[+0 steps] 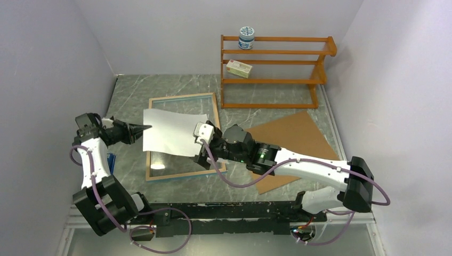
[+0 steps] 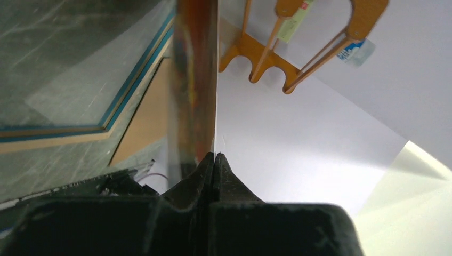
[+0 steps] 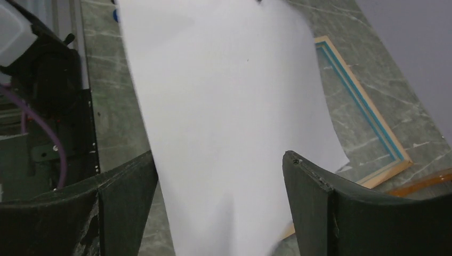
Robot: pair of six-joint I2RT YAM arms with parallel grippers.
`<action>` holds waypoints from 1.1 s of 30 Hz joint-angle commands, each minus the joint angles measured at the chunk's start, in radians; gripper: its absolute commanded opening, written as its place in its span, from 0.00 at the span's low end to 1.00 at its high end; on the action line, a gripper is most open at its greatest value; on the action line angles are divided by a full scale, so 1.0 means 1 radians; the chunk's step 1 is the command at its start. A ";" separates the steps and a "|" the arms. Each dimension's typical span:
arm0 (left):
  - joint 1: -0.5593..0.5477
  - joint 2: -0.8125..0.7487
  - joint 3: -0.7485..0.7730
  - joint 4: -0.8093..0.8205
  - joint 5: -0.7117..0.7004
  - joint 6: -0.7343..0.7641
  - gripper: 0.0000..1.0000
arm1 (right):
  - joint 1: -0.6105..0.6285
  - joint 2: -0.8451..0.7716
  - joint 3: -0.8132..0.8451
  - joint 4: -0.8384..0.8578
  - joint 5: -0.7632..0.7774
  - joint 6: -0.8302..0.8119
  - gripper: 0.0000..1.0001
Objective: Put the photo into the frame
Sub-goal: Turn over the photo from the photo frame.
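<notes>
One frame (image 1: pixel 184 96) lay back-up on the table, and just above it hung the single photo (image 1: pixel 168 133), white side up, its length seemingly running crosswise between the two arms. The left gripper (image 2: pixel 213 160) pinched the photo's left edge. The right gripper (image 3: pixel 219 157) gaped wide at the right edge, gripping nothing.

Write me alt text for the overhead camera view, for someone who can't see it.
The left gripper pinches the left edge of the photo, white back up, over the frame lying on a grey marble table. The right gripper meets the photo's right edge; a brown backing board and an orange shelf rack sit to the right.
</notes>
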 commanded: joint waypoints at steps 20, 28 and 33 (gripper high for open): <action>-0.171 -0.028 0.305 0.412 -0.002 0.005 0.03 | -0.096 -0.140 0.000 0.126 0.137 0.394 0.88; -0.224 -0.047 0.297 0.506 -0.027 -0.132 0.03 | -0.281 -0.177 -0.068 0.049 0.242 0.695 0.86; -0.248 -0.017 0.222 0.505 -0.063 -0.095 0.03 | -0.402 -0.209 -0.146 0.083 0.093 0.781 0.85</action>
